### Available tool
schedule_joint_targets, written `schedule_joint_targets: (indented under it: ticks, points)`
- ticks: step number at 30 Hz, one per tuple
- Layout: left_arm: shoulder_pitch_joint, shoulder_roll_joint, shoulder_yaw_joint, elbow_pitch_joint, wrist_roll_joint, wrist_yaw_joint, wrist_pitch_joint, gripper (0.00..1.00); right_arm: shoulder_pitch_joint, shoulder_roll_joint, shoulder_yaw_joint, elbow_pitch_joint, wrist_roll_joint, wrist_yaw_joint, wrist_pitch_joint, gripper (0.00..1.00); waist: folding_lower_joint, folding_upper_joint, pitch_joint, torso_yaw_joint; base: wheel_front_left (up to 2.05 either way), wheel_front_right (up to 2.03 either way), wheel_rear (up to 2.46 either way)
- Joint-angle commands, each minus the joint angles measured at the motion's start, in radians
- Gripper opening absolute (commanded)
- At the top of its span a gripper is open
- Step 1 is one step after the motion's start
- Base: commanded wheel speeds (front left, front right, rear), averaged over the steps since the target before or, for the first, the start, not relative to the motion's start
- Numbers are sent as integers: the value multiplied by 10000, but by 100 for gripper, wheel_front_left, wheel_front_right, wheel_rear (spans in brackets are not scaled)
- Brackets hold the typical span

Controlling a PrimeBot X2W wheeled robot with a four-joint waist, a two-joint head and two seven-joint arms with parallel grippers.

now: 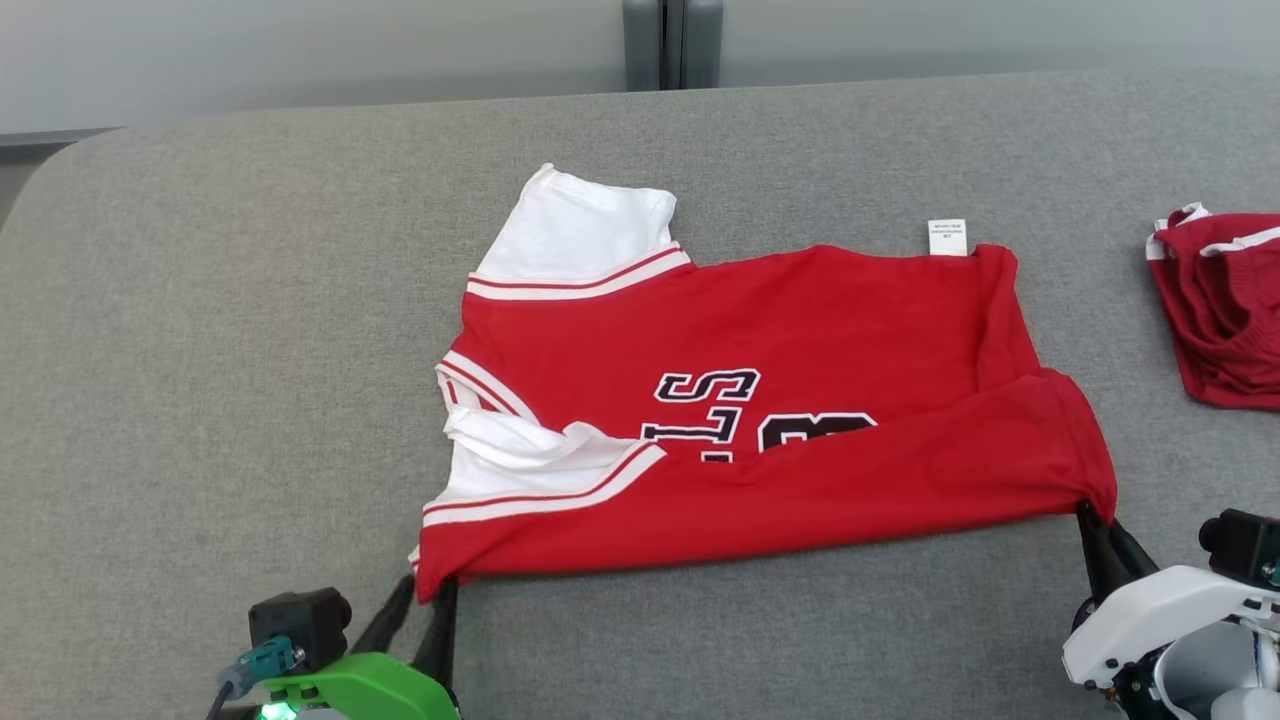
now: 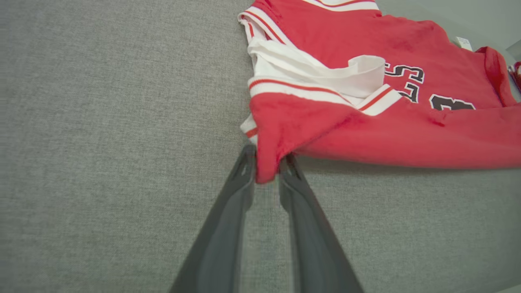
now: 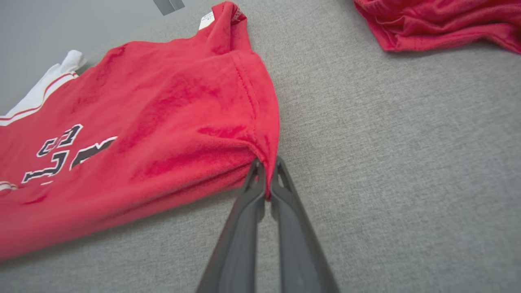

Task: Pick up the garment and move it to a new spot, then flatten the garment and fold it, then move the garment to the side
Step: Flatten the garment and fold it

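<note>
Now, garment (image 1: 780, 330) edge raised, surface (image 1: 200, 350) around

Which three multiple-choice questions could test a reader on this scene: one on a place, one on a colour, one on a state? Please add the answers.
1. Where does the other red garment lie, relative to the jersey? A. On it. B. To its right, apart. C. To its left.
2. What colour are the sleeves? A. Black. B. Blue. C. White.
3. How is the right pincer? A. Shut on the jersey's hem corner. B. Wide open. C. Shut on the other garment.
1 B: bare table separates them. 2 C: both sleeves are white, red-striped. 3 A: its fingers pinch the red hem.
</note>
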Motion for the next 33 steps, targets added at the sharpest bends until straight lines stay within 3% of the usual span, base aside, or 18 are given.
schedule_joint_targets:
  ticks: [1,9,15,18,24,33]
  points:
    - [169,136,49,-51,16,86,74,100,185,31,-31,-103,-59,-10,29,100,0,0,-27,-22,0,0,0]
    - [-475,866,298,-547,271,82,539,100,377,135,-56,-729,-16,-5,-14,100,0,0,95,-302,0,0,0]
    - [-2526,1662,329,-447,365,-683,1066,100,-222,50,381,-1635,-207,-5,-99,100,0,0,768,-865,0,0,0]
    - [-4161,2080,268,-31,528,-1125,1414,100,-789,-60,915,-1801,-258,-5,-109,100,0,0,1342,-1305,0,0,0]
    - [-7711,2691,368,1830,575,-1423,2545,100,-2582,-257,2532,-1139,-266,-5,-526,100,0,0,2636,-2472,0,0,0]
    - [-9842,3418,232,3832,216,-1760,3832,100,-4086,-244,3867,-42,134,-5,-1423,100,0,0,3527,-3609,0,0,0]
